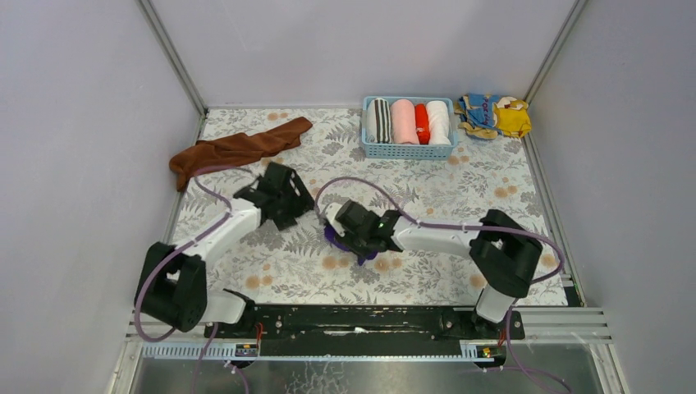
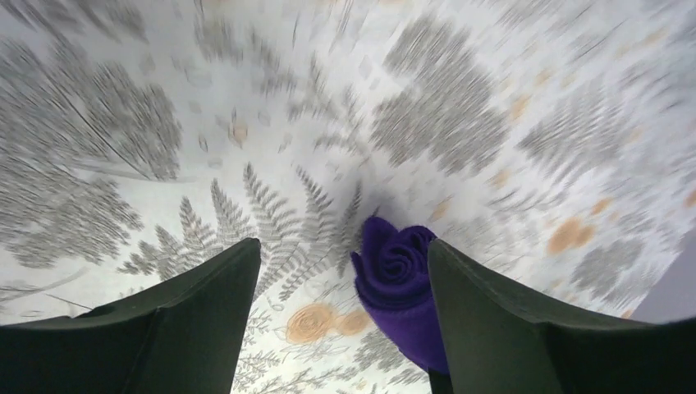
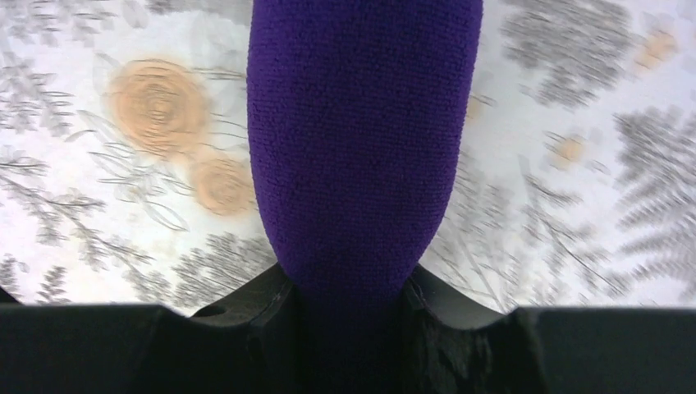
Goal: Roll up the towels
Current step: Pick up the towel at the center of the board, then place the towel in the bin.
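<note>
Rolled purple towel (image 3: 361, 139) is near the middle of the leaf-patterned table (image 1: 443, 193), its middle pinched between the closed fingers of the right gripper (image 3: 349, 283). The left gripper (image 2: 342, 246) is spread wide, the roll's spiral end just inside one finger. The brown towel (image 1: 238, 150) lies unrolled at the far left corner

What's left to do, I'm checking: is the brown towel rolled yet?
No, the brown towel lies stretched out and crumpled, not rolled.
</note>
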Controlling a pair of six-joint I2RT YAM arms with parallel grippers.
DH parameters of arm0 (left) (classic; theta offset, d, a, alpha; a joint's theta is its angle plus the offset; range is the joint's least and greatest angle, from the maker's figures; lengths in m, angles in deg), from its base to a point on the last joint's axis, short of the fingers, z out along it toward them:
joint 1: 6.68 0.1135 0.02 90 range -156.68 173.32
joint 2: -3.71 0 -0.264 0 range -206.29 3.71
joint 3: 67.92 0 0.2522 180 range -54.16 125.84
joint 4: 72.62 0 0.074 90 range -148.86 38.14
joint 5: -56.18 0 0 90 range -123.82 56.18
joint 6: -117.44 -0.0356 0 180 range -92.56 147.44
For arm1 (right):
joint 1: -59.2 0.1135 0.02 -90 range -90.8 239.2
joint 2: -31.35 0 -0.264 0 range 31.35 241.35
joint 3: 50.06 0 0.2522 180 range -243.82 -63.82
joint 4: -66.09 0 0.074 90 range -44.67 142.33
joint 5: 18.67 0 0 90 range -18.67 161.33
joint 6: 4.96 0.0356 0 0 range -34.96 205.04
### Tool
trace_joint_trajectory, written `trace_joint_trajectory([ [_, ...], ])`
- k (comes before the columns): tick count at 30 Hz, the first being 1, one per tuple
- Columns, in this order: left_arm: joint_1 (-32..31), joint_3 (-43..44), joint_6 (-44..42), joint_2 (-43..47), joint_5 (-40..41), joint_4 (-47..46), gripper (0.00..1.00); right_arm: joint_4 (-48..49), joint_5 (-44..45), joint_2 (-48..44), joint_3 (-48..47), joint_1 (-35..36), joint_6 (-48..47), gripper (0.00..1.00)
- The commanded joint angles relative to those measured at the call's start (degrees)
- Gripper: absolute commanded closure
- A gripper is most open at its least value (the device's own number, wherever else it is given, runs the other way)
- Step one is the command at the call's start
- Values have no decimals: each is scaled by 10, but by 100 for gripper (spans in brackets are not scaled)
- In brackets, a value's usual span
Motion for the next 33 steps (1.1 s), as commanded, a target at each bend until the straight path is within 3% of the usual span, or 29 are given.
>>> trace_joint_trajectory([
  [1, 47, 104, -77, 63, 87, 119, 22, -64, 37, -75, -21, -52, 7, 84],
  [7, 97, 169, -166, 124, 140, 181, 12, -125, 110, -92, -96, -137, 5, 85],
  [13, 103, 153, -235, 182, 209, 167, 4, -175, 241, -47, -242, -245, -4, 85],
  [19, 107, 115, -245, 194, 212, 143, 3, -178, 337, 79, -411, -342, -10, 85],
  [26, 116, 111, -246, 184, 220, 145, 3, -141, 407, 240, -566, -407, -64, 85],
  [33, 124, 109, -246, 174, 219, 148, 3, -105, 358, 354, -648, -421, -94, 84],
])
